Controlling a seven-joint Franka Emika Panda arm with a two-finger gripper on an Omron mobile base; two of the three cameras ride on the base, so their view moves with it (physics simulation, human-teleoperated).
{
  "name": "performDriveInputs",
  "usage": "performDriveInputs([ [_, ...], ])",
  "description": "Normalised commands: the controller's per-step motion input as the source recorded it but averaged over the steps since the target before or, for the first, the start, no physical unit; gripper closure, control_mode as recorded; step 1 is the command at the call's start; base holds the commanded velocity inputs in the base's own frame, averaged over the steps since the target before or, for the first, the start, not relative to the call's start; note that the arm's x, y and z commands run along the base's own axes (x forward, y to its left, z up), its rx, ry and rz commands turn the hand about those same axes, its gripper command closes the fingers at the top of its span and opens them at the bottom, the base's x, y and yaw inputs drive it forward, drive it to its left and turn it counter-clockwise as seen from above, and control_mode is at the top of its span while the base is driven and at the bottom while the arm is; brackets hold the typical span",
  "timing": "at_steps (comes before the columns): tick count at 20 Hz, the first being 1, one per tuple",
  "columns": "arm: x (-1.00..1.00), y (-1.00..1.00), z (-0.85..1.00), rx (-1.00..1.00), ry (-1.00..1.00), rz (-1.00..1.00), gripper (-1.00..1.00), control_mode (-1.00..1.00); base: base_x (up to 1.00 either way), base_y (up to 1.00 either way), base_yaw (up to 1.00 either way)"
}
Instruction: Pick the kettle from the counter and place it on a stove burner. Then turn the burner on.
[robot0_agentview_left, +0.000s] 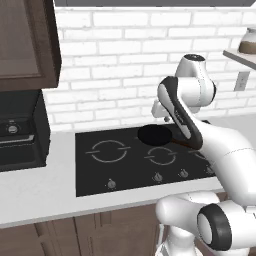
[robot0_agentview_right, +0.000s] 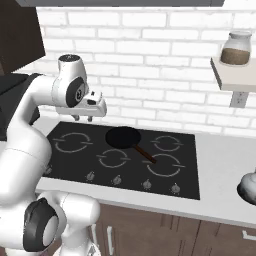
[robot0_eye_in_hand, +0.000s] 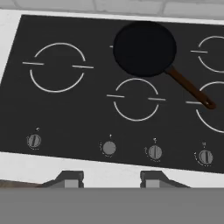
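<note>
Step, kettle pick-up not begun: gripper (robot0_eye_in_hand: 108, 178) spread, empty, above cooktop (robot0_eye_in_hand: 87, 113); kettle (robot0_agentview_right: 248, 186) on counter (robot0_agentview_right: 225, 165) at 4 o'clock; next, reach right.

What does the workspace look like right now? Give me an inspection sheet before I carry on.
Surface: smooth pale grey-white counter carrying a black glass cooktop with a row of round knobs along its front.
Job's things: small mottled white-grey kettle sits on the counter right of the cooktop, cut by the frame edge; large grey-circle stove burner at the left is bare.
Clutter: flat black frying pan with brown handle on the cooktop's rear middle.
End effector: end effector hovers above the cooktop's front edge, open, holding nothing.
Cables: nothing seen.
Surroundings: white brick wall, dark wood cabinets, black microwave, shelf with a glass jar.
</note>
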Motion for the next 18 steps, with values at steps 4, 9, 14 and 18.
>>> performDriveInputs([
  [4,-0.23,0.00,-0.02,0.00,0.00,0.00,-1.00,-1.00,0.00,0.00,0.00],
  [9,-0.51,-0.67,0.00,0.06,-0.01,-0.11,-1.00,-1.00,0.00,0.00,0.00],
  [14,-0.44,-0.84,0.00,0.04,0.00,-0.31,-1.00,-1.00,0.00,0.00,0.00],
  [18,-0.17,-0.97,0.00,0.07,0.00,-0.41,-1.00,-1.00,0.00,0.00,0.00],
])
